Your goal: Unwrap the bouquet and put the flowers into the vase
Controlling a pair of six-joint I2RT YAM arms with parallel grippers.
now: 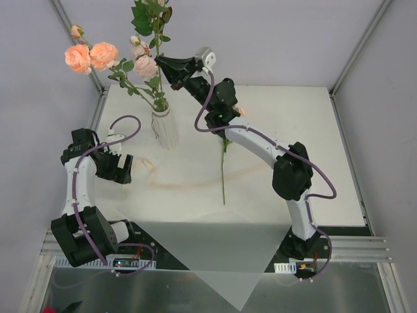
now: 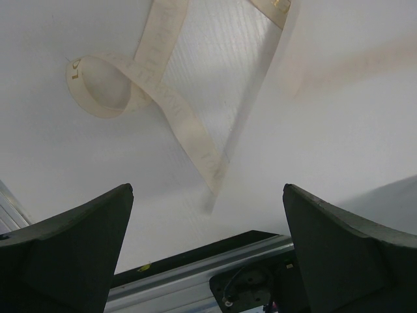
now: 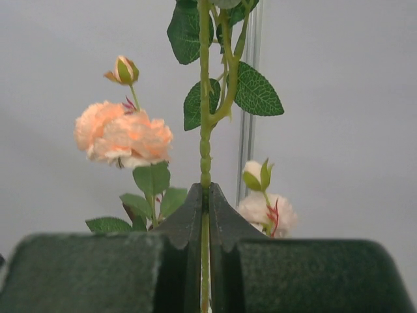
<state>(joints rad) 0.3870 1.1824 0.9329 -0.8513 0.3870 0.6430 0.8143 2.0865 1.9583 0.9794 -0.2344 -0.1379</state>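
From above, the white vase [image 1: 165, 128] stands at the back left of the bench [image 1: 313, 143], with peach roses [image 1: 91, 57] rising from it. The right fingers [image 1: 168, 66] pinch a leafy stem [image 1: 156, 26] just above the vase. A loose stem [image 1: 223, 176] lies flat mid-bench.

Left wrist: the left fingers [image 2: 71, 254] are spread wide over a pale ribbon [image 2: 163, 98].

Right wrist: the right fingers [image 3: 189, 222] are pressed together on the leafy stem [image 3: 205, 130].

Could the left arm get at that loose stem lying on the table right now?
Probably yes. The left gripper is open and empty, and nothing upright stands between it and the stem's lower end. The right arm crosses over only the stem's upper part.
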